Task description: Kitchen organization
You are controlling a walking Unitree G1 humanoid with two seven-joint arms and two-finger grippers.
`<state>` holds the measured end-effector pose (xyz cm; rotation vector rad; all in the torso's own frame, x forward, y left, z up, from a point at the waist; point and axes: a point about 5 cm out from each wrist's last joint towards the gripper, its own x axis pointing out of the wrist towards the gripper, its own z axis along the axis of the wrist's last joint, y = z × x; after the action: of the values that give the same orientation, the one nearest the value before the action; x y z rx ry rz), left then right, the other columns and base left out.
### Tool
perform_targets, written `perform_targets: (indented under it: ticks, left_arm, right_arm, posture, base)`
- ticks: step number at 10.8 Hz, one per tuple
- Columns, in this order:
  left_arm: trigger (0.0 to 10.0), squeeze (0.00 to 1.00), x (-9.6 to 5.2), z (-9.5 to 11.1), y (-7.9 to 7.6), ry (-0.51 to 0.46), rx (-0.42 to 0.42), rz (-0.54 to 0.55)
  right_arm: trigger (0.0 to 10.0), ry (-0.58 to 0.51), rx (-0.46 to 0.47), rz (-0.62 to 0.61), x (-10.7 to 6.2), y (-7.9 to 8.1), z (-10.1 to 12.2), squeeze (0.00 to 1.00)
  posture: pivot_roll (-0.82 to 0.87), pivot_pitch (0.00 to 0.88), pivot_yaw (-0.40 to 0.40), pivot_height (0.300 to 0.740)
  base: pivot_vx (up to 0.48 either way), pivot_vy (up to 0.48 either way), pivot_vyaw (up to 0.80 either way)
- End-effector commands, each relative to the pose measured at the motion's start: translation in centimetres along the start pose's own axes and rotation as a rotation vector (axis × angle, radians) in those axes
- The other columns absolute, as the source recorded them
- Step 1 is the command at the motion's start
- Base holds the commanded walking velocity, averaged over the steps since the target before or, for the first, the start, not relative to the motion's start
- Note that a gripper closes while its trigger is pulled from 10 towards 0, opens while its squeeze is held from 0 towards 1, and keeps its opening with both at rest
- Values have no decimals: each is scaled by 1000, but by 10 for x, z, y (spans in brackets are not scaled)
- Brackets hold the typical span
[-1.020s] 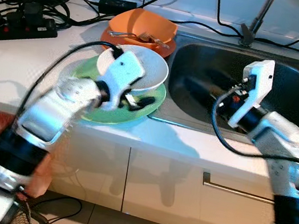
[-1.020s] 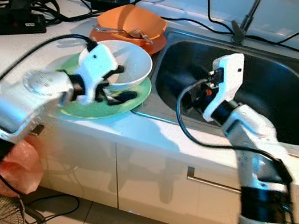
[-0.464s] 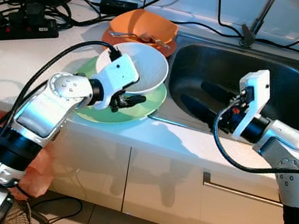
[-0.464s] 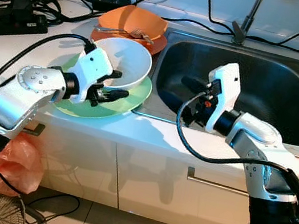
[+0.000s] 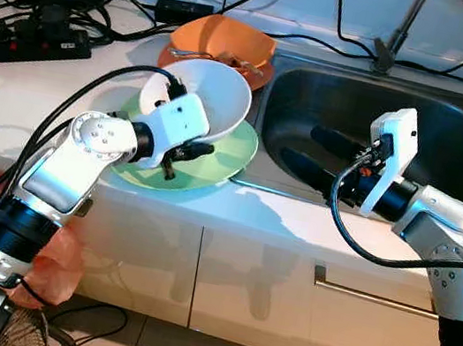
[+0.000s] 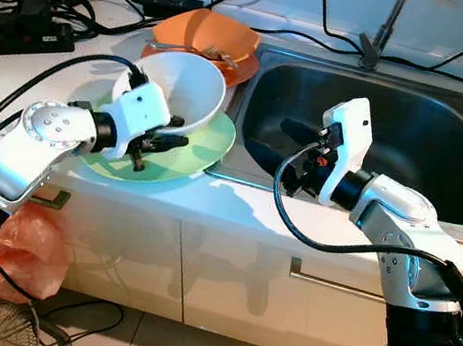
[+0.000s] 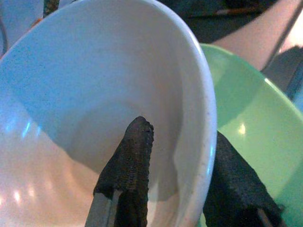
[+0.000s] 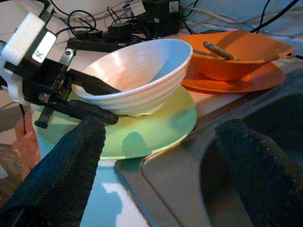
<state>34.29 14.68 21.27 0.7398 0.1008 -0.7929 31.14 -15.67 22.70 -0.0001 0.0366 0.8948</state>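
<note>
A white bowl (image 5: 204, 97) rests tilted on a green plate (image 5: 234, 148) on the counter, left of the sink. My left gripper (image 5: 182, 157) is shut on the bowl's near rim. In the left wrist view one finger (image 7: 128, 170) lies inside the bowl and the other (image 7: 236, 189) outside it, over the plate. My right gripper (image 5: 311, 151) is open over the left part of the sink (image 5: 452, 140), pointing toward the bowl, with nothing between its fingers (image 8: 66, 170).
An orange bowl (image 5: 224, 39) with cutlery in it sits on an orange plate behind the white bowl. A faucet (image 5: 398, 32) stands behind the sink. A power strip (image 5: 31, 39) and cables crowd the counter's back left. A red bag (image 5: 54, 263) lies on the floor.
My left gripper has settled on the bowl's rim, and the bowl has tipped and shifted slightly left on the plate. The right arm has swung lower over the sink and holds still.
</note>
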Motion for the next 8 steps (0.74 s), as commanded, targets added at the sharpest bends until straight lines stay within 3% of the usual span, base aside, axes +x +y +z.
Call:
perform_targets:
  ticks: [1, 4, 8]
  left_arm:
    - [0, 0, 0, -6, -3, 27, 30, -19]
    - [0, 0, 3, -10, -7, 28, 102, -19]
    - [0, 0, 10, -11, -6, -20, 212, 131]
  right_arm:
    - [10000, 11, -12, 15, -1, 2, 2, 0]
    - [10000, 11, 7, 8, -1, 1, 0, 0]
    - [10000, 16, 29, -6, -2, -1, -2, 0]
  posture:
    - [-3, 67, 13, 740]
    - [-2, 70, 16, 740]
    - [-5, 78, 6, 740]
  base:
    - [0, 0, 0]
    - [0, 0, 0]
    - [0, 0, 0]
